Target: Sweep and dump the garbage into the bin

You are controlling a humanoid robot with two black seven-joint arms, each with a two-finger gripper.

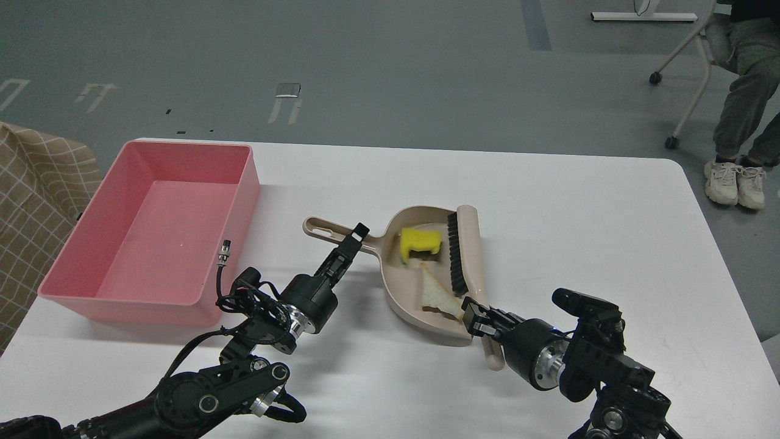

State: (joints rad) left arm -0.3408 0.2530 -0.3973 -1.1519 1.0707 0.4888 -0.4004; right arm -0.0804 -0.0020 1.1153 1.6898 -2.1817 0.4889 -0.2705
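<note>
The beige dustpan (396, 292) lies on the white table (585, 213), its handle pointing left. My left gripper (356, 235) is shut on the dustpan's handle. The yellow sponge chunk (419, 241) and the white bread slice (437, 296) both lie inside the pan. My right gripper (478, 317) is shut on the handle of a beige brush (472, 253), whose black bristles sit over the pan's right edge, just right of the garbage. The pink bin (152, 231) stands at the left of the table; nothing lies in it.
A checked beige cloth (30, 201) hangs past the table's left edge. A seated person's legs (740, 122) and a wheeled chair are on the floor at the far right, beyond the table.
</note>
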